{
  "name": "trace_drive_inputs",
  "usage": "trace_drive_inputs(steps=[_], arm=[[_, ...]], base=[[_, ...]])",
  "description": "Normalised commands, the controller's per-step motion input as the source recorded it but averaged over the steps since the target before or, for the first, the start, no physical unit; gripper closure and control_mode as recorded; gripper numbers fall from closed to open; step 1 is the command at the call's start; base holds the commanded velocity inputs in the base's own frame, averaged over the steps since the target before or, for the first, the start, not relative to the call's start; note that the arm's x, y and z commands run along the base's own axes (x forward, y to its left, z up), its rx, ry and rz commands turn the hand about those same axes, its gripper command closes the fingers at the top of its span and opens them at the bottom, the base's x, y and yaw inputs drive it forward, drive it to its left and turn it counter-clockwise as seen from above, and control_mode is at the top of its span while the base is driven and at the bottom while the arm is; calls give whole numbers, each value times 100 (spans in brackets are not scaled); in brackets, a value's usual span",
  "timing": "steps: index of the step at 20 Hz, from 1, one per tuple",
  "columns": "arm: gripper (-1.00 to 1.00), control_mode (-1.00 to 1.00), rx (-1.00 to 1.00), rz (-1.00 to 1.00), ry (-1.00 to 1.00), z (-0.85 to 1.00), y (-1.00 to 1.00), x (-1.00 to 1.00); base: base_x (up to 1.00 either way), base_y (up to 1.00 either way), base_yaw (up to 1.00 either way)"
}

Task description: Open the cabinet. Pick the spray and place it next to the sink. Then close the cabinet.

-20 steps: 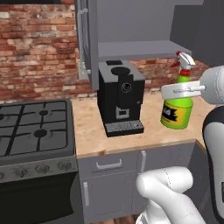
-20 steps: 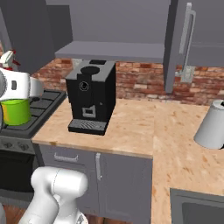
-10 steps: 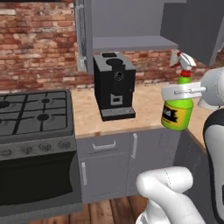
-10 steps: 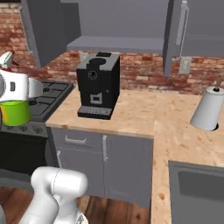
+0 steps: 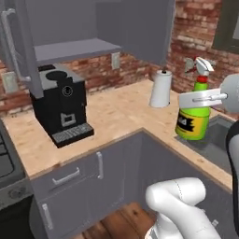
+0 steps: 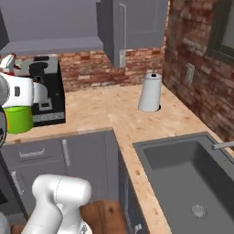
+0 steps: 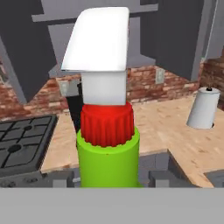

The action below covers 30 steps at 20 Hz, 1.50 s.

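My gripper [image 5: 201,99] is shut on the spray [image 5: 191,122], a yellow-green bottle with a dark label and a red-and-white nozzle, held upright in the air near the counter's corner edge. In the right base view the spray [image 6: 18,119] hangs at the far left under the gripper [image 6: 27,93]. Its red collar and white trigger stand close up in the hand view as the spray [image 7: 107,131]. The cabinet [image 5: 74,49] stands open, its grey doors swung out and its shelf bare. The sink [image 6: 192,178] is sunk into the counter at the right, also seen as the sink [image 5: 215,136].
A black coffee machine [image 5: 60,106] stands on the wooden counter under the cabinet. A white paper towel roll [image 5: 160,88] sits in the corner by the brick wall. An open cabinet door [image 6: 132,27] hangs over the counter. A stove [image 7: 22,144] lies left.
The whole picture has shifted: the base has moved right, so the stove slid to the left edge of the base views and the sink came in. The spray stays in my gripper.
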Motion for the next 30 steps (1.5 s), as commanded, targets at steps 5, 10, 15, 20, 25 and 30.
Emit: trace_drive_inputs(steps=[5,10,15,20,25,30], arm=[[100,100,0,0,0,0,0,0],[100,100,0,0,0,0,0,0],[100,100,0,0,0,0,0,0],[100,100,0,0,0,0,0,0],[100,100,0,0,0,0,0,0],[100,100,0,0,0,0,0,0]], base=[[-33,3,-99],[-31,-25,-98],[-8,-70,-79],[32,-100,-24],[60,-66,-10],[75,14,-46]])
